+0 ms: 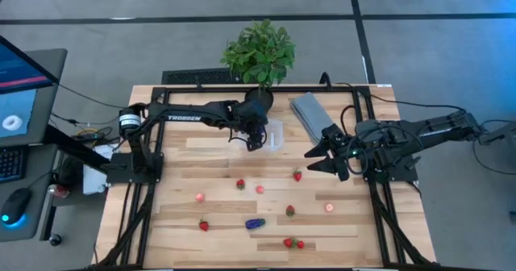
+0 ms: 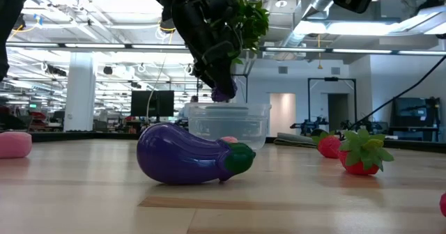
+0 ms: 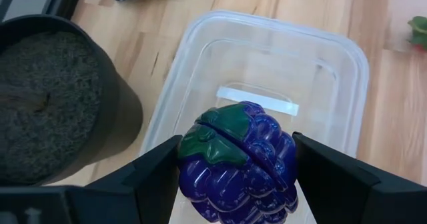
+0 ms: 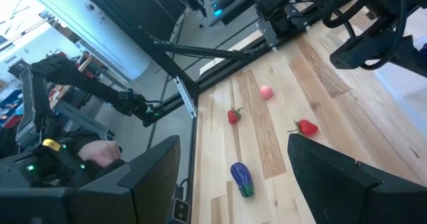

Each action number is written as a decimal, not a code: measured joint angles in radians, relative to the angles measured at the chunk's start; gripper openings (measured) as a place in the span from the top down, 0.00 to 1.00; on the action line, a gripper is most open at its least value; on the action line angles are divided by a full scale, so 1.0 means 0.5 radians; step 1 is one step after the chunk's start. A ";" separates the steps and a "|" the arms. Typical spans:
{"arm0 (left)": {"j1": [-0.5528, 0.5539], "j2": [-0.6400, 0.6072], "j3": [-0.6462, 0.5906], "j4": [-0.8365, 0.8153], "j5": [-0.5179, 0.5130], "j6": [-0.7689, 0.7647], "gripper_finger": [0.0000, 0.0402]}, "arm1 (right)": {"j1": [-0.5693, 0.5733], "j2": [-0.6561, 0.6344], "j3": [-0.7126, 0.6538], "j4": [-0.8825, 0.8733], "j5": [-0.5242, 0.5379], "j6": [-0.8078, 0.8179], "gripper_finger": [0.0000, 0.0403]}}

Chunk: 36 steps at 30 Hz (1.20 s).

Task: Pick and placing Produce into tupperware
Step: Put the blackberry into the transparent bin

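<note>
A dark purple grape bunch (image 3: 237,161) with a green top sits between the fingers of my left gripper (image 1: 256,139), which is shut on it just above the clear tupperware (image 3: 267,64) at the table's far middle. The low view shows the bunch (image 2: 223,91) hanging just over the tub's rim (image 2: 226,108). More produce lies on the near half of the table: a purple eggplant (image 1: 255,223), strawberries (image 1: 297,175) and pink round pieces (image 1: 260,189). My right gripper (image 1: 326,154) hovers open to the right of the tub, touching nothing. My left gripper pinches the grape bunch by its two opposite sides (image 3: 190,164) between the two fingers. The fingers slant down from the table's left side. The bunch is lifted clear, over the tub's opening, with its green top (image 3: 213,134) facing outward from the fingers.
A black plant pot (image 3: 53,97) with a leafy plant (image 1: 260,53) stands close behind the tub. A folded grey cloth (image 1: 310,114) lies at the far right. Black frame rails (image 1: 153,182) run along the table's left and right sides.
</note>
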 joint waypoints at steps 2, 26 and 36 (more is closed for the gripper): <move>-0.001 0.000 0.000 -0.004 0.014 0.001 0.35 | 0.000 0.000 0.000 0.000 0.000 -0.001 0.25; 0.043 0.023 -0.029 -0.107 0.084 0.008 0.35 | 0.000 0.000 0.000 0.000 0.001 -0.002 0.25; 0.042 0.024 -0.034 -0.104 0.080 -0.018 0.35 | 0.000 0.000 0.000 -0.001 0.002 -0.002 0.25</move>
